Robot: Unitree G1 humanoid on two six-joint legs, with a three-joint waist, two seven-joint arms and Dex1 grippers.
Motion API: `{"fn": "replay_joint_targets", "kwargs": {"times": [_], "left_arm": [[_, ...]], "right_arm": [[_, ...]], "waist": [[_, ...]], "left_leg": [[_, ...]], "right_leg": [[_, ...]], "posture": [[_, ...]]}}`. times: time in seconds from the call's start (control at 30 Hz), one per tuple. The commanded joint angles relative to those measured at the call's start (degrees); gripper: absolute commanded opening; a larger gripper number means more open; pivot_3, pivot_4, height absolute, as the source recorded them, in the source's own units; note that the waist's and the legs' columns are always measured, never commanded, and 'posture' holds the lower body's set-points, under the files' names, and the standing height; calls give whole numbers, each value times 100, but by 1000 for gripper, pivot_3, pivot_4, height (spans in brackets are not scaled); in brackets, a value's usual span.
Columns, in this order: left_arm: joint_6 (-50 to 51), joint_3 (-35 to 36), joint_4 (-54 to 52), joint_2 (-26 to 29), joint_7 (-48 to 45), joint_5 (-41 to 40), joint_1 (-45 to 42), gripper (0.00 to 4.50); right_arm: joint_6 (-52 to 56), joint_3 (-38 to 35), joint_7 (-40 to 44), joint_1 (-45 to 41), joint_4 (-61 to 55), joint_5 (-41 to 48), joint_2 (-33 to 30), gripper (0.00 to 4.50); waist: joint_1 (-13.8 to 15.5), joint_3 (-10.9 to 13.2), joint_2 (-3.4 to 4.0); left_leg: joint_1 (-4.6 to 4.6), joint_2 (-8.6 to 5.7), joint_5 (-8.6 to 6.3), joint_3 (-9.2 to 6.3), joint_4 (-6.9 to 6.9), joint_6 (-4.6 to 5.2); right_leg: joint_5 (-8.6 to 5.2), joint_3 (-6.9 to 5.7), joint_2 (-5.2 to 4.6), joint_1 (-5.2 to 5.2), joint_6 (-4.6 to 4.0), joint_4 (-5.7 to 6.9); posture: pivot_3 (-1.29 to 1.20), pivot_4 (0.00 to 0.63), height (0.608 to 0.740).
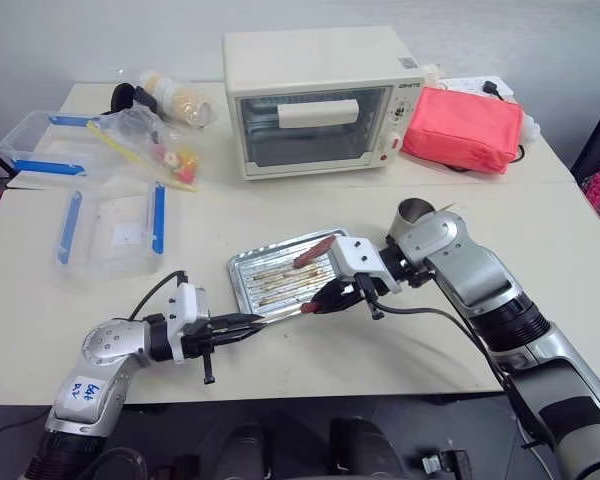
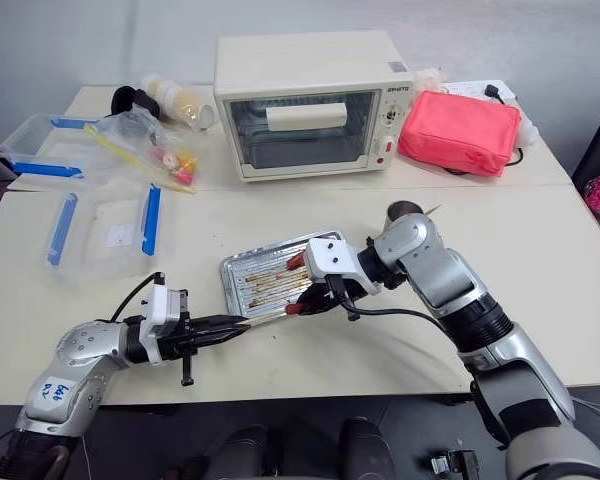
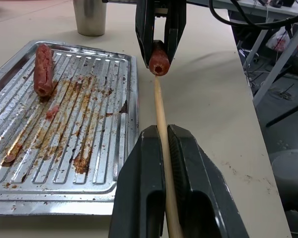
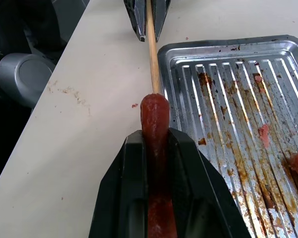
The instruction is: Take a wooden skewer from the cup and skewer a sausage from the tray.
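My left gripper (image 1: 242,325) is shut on a thin wooden skewer (image 3: 161,119) that points at my right gripper (image 1: 325,298). That right gripper is shut on a reddish-brown sausage (image 4: 155,119), held just in front of the tray's near edge. The skewer's tip (image 4: 152,49) meets the rounded end of the sausage (image 3: 159,58). Behind them lies the silvery ridged tray (image 1: 242,285), grease-stained, with a second sausage (image 1: 312,252) on its far side. The metal cup (image 1: 412,211) stands behind my right forearm.
A cream toaster oven (image 1: 315,100) stands at the back, with a red pouch (image 1: 465,128) to its right. Clear plastic boxes with blue clips (image 1: 115,230) and bags of small items (image 1: 160,140) fill the left side. The table's front edge is close below both grippers.
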Motion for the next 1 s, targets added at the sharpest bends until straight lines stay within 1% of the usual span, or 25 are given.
{"fn": "replay_joint_targets", "kwargs": {"times": [0.03,0.5,0.63,1.0], "left_arm": [[-91,61,-359,-54,-10,-187,-44,0],[-76,171,-527,65,-110,-298,202,0],[-143,145,-438,1,-42,-232,157,0],[-269,178,-186,134,-101,-129,236,0]], "right_arm": [[-69,-17,37,-15,-142,27,-43,520],[-104,-6,92,74,-208,48,-85,520],[-93,-9,93,82,-230,55,-94,520],[-125,-84,123,15,-169,75,-155,520]], "waist": [[-1,0,0],[2,0,0],[1,0,0],[0,0,0]], "left_leg": [[0,0,0,0,0,0],[0,-1,0,-1,2,0],[1,1,0,-1,2,0],[1,0,0,-1,2,0]], "right_leg": [[0,0,0,0,0,0],[0,2,-2,1,0,0],[0,1,0,2,0,1],[0,0,0,2,0,1]], "posture": [[0,150,740],[0,150,740],[0,150,740],[0,150,740]]}}
